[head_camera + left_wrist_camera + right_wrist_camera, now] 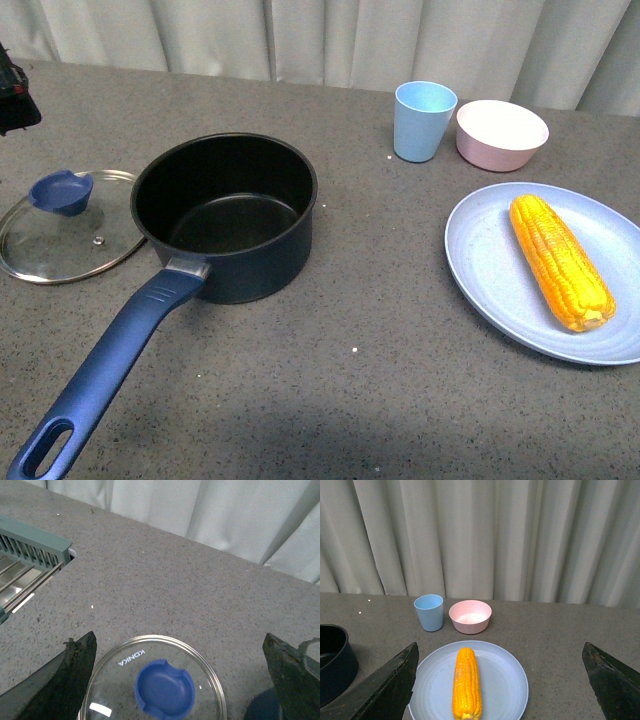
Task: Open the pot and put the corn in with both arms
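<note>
Sitting open on the grey speckled table (380, 330), the navy pot (225, 215) is showing its bare black inside, its long blue handle reaching toward the robot. The glass lid (65, 222) is lying flat just to the pot's left, its rim close to the pot's wall and its blue knob (62, 190) pointing up. Well to the right of the pot, a light blue plate (480, 260) is carrying the corn cob (560, 260), which is lying lengthwise along it. Beyond the pot and to its right, a light blue cup (424, 120) and a pink bowl (502, 133) are standing side by side near a pale curtain (330, 35). Nothing is lying on the table between the pot and the plate.

The left gripper (180, 645) is hovering over the lid with its fingers (75, 660) spread wide, gripping nothing; the knob is showing between them, apart from both. A grey-green rack (30, 555) is showing beyond the lid, on the side away from the pot. The right gripper (500, 647) is also holding its fingers (395, 675) wide apart and empty, with the corn framed between them, apart from both.
</note>
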